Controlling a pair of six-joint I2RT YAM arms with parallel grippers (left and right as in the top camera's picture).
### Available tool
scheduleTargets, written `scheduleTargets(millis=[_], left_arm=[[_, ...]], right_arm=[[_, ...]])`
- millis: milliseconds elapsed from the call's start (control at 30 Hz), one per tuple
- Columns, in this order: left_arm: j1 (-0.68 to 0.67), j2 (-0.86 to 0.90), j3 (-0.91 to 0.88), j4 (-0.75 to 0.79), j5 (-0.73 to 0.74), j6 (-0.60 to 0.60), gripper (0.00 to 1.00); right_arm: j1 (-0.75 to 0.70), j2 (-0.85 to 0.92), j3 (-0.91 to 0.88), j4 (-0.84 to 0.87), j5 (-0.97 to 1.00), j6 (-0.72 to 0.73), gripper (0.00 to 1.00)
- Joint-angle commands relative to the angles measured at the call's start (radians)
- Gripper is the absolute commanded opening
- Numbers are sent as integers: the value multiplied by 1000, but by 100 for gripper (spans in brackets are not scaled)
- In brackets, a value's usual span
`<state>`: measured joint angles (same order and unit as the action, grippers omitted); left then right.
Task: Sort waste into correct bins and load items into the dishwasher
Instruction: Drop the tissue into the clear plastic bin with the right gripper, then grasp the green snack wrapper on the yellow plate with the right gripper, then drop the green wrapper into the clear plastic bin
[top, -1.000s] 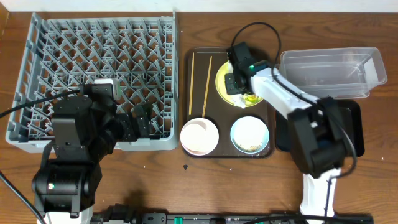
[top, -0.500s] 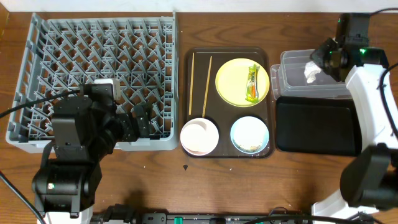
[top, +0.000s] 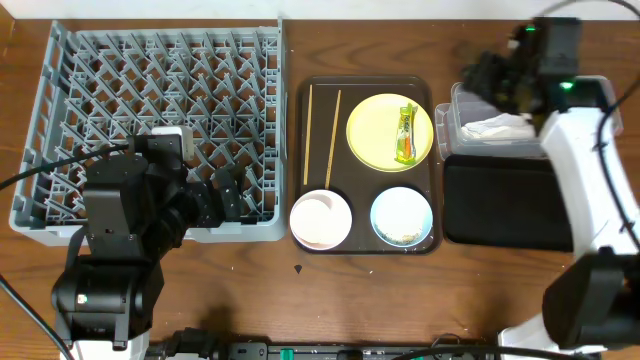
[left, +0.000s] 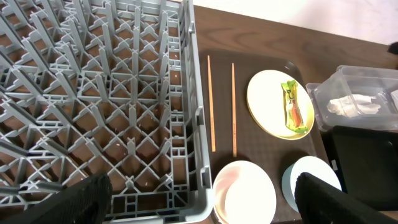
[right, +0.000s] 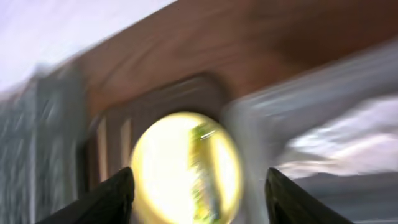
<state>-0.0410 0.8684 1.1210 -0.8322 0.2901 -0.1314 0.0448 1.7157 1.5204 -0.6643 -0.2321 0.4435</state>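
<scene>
The crumpled white napkin (top: 497, 127) lies inside the clear tub (top: 455, 112) at the back right. My right gripper (top: 482, 78) hovers above the tub's left end, open and holding nothing; its wrist view is blurred. A green-and-yellow sachet (top: 406, 133) rests on the yellow plate (top: 375, 135). Two chopsticks (top: 309, 135), a white bowl (top: 320, 220) and a light blue bowl (top: 402, 216) with whitish scraps share the brown tray (top: 365, 88). My left gripper (top: 220, 198) hangs open over the front right corner of the grey dish rack (top: 150, 100).
A shallow black tray (top: 505, 200) sits just in front of the clear tub. The dish rack fills the left half of the table, its right wall next to the brown tray. Bare wood runs along the front edge.
My right gripper lifted the napkin off the yellow plate, carried it right to the clear tub and opened; the napkin now lies in the tub. The left arm has not moved.
</scene>
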Motion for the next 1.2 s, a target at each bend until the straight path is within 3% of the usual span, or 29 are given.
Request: scheduleTargets(millis=[0,167,267,467,600,633,700,900,1167], left_arm=[[3,0,14,-1,16,-5,95],[3,0,14,-1,16,-5,95],[3,0,14,-1,16,-5,95],[3,0,14,-1,16,-5,95],[3,0,14,0,16,-5,94],[3,0,14,-1,16,-5,94],[3,0,14,-1,16,-5,94],[3,0,14,-1,16,-5,94],[3,0,14,-1,16,-5,94]], right_arm=[[183,9,-2,-48,170,-138,57],[331,136,-14,-37,489,-137,64],[370,249,-14,5,595,-127,63],[348,400,-14,76,588,-65,58],[329,438,-14,70,520,-66,37],[328,439,-14,69,510,-66,19],[328,430,-9,57,484,-66,1],[300,274,50,22,303,-13,1],[85,58,54,-40,289,290,1]])
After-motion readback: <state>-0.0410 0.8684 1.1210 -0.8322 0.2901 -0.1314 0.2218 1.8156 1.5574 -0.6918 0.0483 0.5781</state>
